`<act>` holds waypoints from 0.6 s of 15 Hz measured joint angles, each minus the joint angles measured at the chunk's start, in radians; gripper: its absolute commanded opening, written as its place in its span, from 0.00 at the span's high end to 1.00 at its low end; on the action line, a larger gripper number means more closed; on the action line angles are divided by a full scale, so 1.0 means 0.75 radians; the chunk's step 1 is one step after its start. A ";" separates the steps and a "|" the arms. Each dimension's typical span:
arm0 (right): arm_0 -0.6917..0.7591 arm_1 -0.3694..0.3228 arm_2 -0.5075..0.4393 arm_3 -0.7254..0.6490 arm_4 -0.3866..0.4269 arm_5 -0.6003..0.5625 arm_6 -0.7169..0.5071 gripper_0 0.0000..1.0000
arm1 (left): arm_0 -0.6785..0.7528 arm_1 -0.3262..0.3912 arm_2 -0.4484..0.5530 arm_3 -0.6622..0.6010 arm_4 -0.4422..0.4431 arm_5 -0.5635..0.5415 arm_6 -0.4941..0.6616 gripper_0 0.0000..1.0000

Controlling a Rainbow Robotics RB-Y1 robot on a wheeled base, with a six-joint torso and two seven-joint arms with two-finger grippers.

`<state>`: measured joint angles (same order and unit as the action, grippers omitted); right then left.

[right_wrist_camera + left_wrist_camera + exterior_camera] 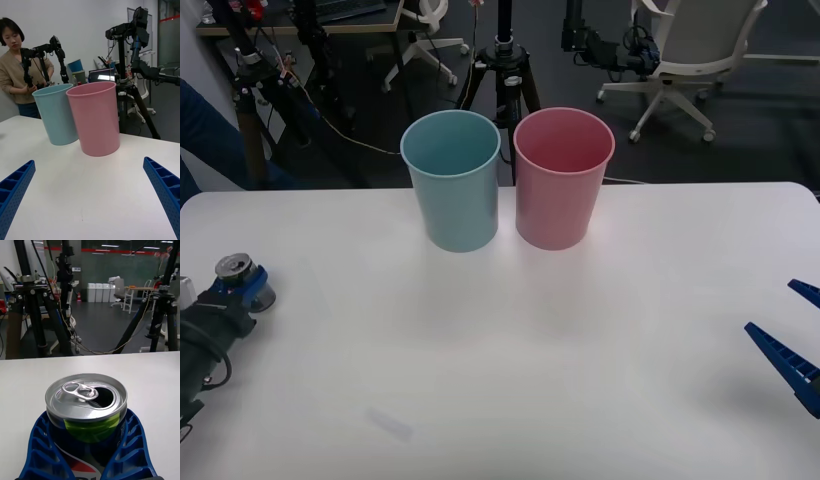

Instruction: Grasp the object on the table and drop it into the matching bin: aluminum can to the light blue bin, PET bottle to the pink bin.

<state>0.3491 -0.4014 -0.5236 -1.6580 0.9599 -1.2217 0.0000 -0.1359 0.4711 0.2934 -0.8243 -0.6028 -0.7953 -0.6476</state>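
Observation:
The aluminum can [234,267] is small and dark with a silver pull-tab top, and it stands upright near the left edge of the white table [510,350]. My left gripper [248,287] is shut on it. In the left wrist view the blue fingers [37,442] wrap both sides of the can [86,397]. The light blue bin [452,190] and the pink bin [562,185] stand side by side at the table's far middle, well to the right of the can. At the table's right edge my right gripper [792,335] is open and holds nothing.
The right wrist view faces the light blue bin [56,116] and the pink bin [95,120] across bare tabletop [86,180]. Camera tripods [502,70] and an office chair [690,50] stand on the floor behind the table's far edge.

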 measured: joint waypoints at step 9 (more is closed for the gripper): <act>0.000 0.000 0.000 0.000 0.000 0.000 0.000 0.00 | 0.469 0.166 -0.153 -0.842 -0.002 0.145 0.277 1.00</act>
<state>0.3490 -0.4014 -0.5236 -1.6580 0.9599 -1.2217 0.0000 0.2157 0.5956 0.1785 -1.4561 -0.6043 -0.6866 -0.4400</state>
